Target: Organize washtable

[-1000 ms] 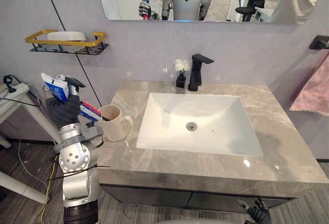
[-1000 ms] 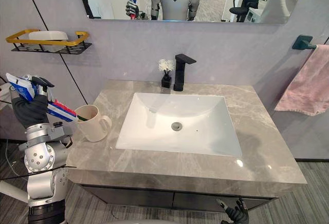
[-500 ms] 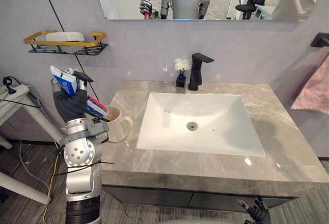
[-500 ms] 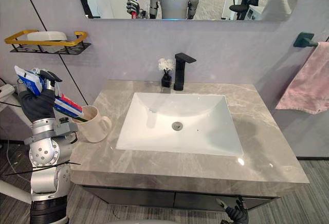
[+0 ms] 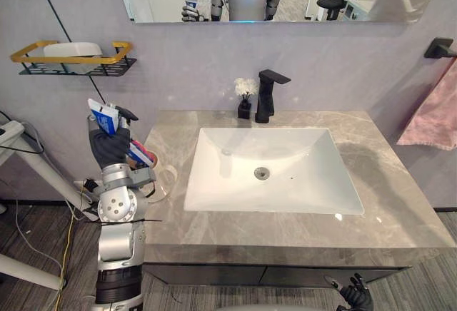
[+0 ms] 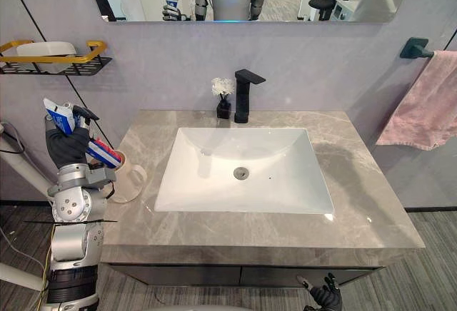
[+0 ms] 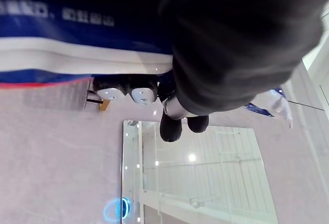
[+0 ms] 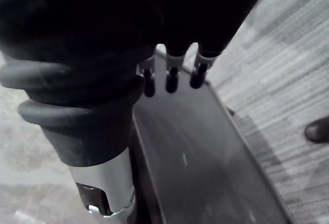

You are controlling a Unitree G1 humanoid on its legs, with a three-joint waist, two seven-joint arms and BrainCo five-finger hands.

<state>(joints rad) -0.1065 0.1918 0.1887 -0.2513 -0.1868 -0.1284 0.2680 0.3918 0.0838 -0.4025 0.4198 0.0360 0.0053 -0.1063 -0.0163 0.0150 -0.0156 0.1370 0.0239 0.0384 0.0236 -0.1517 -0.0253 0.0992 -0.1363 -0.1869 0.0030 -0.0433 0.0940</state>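
**Toothpaste tube heading for mug**

We see the left hand (image 5: 110,148) clenched on the toothpaste tube (image 5: 104,116). It's tilted, lower end at the mug (image 6: 127,186) on the counter's (image 5: 389,182) left edge, likely for dropping in. Right hand (image 5: 355,298) hangs low near, fingers relaxed.

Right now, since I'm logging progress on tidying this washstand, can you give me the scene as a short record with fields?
left hand: shut on toothpaste tube, at the left edge of the counter
toothpaste tube: tilted, lower end at the mug's rim; inside or not, cannot tell
mug: upright on the counter, left of the sink
right hand: open, low before the counter's front
back of counter: black faucet, small vase of white flowers beside it
wall: shelf on the left, pink towel on the right
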